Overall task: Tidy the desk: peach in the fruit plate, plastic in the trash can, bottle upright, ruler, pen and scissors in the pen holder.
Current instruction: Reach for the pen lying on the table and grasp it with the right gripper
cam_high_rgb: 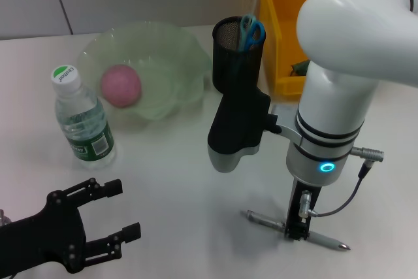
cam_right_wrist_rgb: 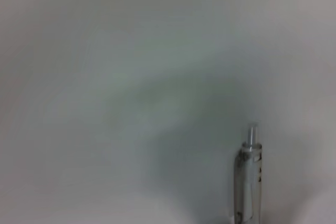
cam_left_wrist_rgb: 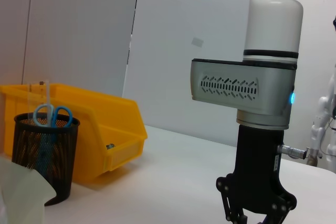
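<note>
Spreading across the whole scene is the white desk (cam_high_rgb: 183, 181), and over its near right the right arm (cam_high_rgb: 339, 96) comes straight down, big white housing and all. At the far right sits the yellow bin (cam_high_rgb: 287, 31), with something dark and small lying inside it that is hard to make out. Far left of centre is the pale green fruit plate (cam_high_rgb: 170, 63), and the pink peach (cam_high_rgb: 121, 85) rests in it already. Left of the plate and nearer, the water bottle (cam_high_rgb: 81, 117) stands upright with its white cap on top. Just right of the plate stands the black mesh pen holder (cam_high_rgb: 235, 50), the blue-handled scissors (cam_high_rgb: 251, 31) poking out of it, and the left wrist view shows a clear ruler (cam_left_wrist_rgb: 46, 95) standing in there too. At the near left the left gripper (cam_high_rgb: 124, 210) hangs low over the desk, fingers spread wide and holding nothing. Now the business end: the right gripper (cam_high_rgb: 297, 234) points straight down and sits right on the silver pen (cam_high_rgb: 297, 229), which lies flat on the desk at the near right, tip toward the right, crossing under the fingers at about its middle. Those fingers have closed on the pen.
</note>
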